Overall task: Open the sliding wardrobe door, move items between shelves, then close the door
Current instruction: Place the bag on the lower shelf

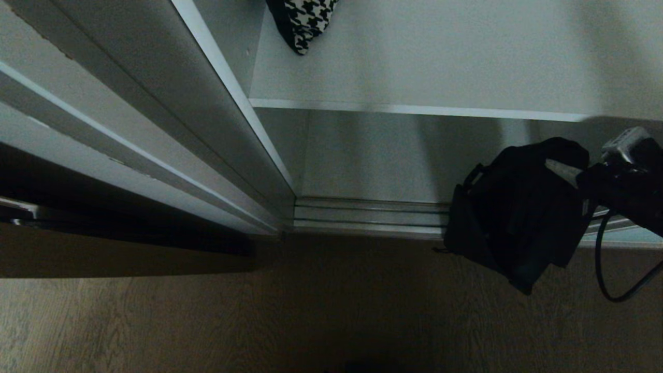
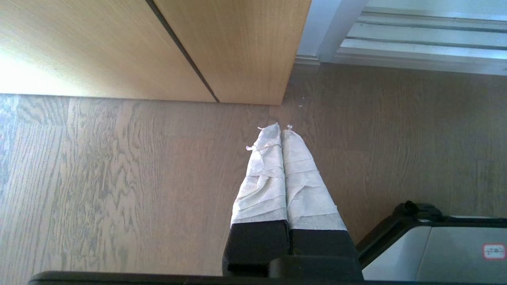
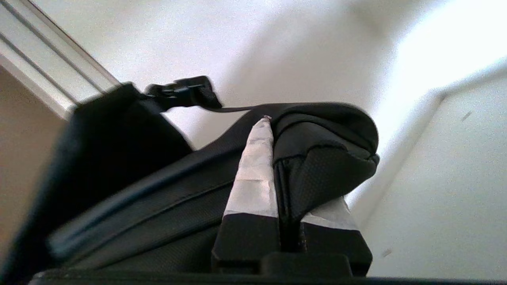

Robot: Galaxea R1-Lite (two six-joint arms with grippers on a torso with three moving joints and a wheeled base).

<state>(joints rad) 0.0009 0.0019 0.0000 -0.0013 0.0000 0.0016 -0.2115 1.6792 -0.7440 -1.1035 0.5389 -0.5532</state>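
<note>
Door open. Right gripper [image 3: 277, 166] clamps black bag [image 1: 513, 212], hanging before lower shelf's [image 1: 373, 160] right end. Houndstooth cloth [image 1: 305, 20] on upper shelf [image 1: 414, 110], left-rear corner. Remaining, probably: place bag, close door. Left gripper [image 2: 281, 130] closed, empty.

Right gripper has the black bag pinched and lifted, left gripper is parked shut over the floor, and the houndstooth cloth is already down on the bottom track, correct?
Not quite. The head view shows the houndstooth cloth on the upper shelf, not the bottom track. The rest holds: right gripper pinching the black bag, left gripper shut.
</note>
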